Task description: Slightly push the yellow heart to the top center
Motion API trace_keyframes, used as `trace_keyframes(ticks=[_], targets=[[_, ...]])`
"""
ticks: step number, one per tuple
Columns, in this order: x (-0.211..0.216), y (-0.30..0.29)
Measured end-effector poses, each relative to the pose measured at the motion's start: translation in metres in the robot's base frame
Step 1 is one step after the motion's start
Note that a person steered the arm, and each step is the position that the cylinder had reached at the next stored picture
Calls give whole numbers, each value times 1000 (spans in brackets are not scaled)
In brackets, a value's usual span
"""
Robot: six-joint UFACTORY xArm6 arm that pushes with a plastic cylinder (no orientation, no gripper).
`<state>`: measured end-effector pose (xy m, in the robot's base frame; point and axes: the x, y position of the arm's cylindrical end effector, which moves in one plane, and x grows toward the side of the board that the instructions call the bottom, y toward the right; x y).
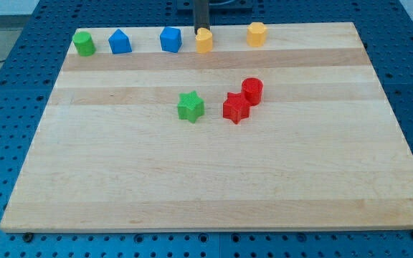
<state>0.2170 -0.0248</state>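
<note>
The yellow heart [204, 41] sits near the board's top edge, a little left of centre. My tip [200, 34] comes down from the view's top and touches the heart's upper left side. A yellow hexagon [257, 34] lies to the heart's right at the top edge. A blue block [171, 39] lies just left of the heart and the tip.
Along the top edge also stand a blue house-shaped block [120, 42] and a green cylinder [84, 44]. Mid-board lie a green star [191, 107], a red star [236, 108] and a red cylinder [252, 91] touching it. The wooden board [206, 179] lies on a blue perforated table.
</note>
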Motion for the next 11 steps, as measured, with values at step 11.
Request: trace_keyframes(ticks=[11], targets=[[70, -3]])
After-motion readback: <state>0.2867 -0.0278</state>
